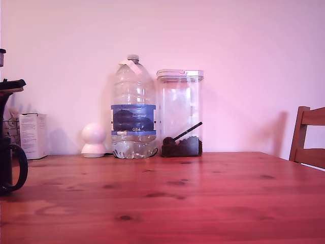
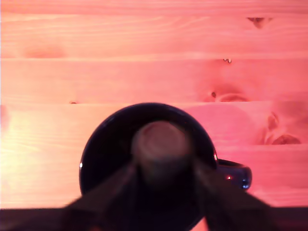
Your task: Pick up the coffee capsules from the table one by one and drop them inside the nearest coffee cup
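In the wrist view the gripper point(image 2: 161, 166) holds a capsule point(image 2: 161, 144) between its two dark fingers point(image 2: 113, 192), directly above the open mouth of the black cup point(image 2: 103, 149), whose handle point(image 2: 236, 173) sticks out to one side. The capsule looks blurred, flat end toward the camera. The cup stands on the reddish pine table point(image 2: 144, 57), with knots and plank seams around it. In the exterior view the cup point(image 1: 11, 168) sits at the left edge. At the back, against a pale wall point(image 1: 244, 51), stand a white box point(image 1: 33, 135), a round white object point(image 1: 94, 140), a water bottle point(image 1: 133, 109) and a clear canister point(image 1: 180, 113) with beans and a scoop. A wooden chair point(image 1: 308, 137) shows at the exterior view's right.
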Tool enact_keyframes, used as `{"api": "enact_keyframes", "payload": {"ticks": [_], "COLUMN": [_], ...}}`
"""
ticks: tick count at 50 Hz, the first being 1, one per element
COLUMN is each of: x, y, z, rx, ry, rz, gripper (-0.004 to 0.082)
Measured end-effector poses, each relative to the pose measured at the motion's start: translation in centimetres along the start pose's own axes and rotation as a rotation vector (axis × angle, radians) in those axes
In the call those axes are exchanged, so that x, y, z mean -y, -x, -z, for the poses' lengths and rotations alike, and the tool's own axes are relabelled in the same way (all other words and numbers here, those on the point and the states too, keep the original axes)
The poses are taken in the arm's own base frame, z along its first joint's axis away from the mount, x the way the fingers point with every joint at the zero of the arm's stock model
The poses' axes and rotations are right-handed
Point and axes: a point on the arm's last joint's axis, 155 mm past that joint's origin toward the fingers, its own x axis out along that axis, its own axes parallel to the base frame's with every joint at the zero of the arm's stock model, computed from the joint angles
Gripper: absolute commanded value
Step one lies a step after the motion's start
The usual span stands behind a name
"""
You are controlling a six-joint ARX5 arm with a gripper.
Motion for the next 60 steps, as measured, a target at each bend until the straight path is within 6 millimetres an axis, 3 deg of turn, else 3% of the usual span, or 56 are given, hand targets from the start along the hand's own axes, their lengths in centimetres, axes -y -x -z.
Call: {"api": "enact_keyframes", "payload": {"ticks": [4, 8, 12, 18, 20, 30, 47, 52, 60], "x": [0.0, -0.1, 0.0, 0.0, 0.1, 1.7, 5.8, 7.1, 9.0], "y": [0.0, 0.0, 0.0, 0.0, 0.0, 1.4, 9.1, 10.6, 11.2], "z": [0.0, -0.1, -0.2, -0.4, -0.5, -2.2, -6.5, -6.1, -4.4], "rx": [0.0, 0.004, 0.009, 0.017, 0.02, 0.107, 0.423, 0.49, 0.558], "ry": [0.0, 0.0, -0.001, -0.019, -0.028, -0.079, -0.172, -0.21, -0.27], "rz": [0.0, -0.003, -0.002, -0.002, 0.0, 0.024, 0.103, 0.132, 0.182], "gripper": [0.0618, 0.0525, 0.0369, 0.0028, -0.0028, -0.0019, -0.0019, -0.0019, -0.0019]}}
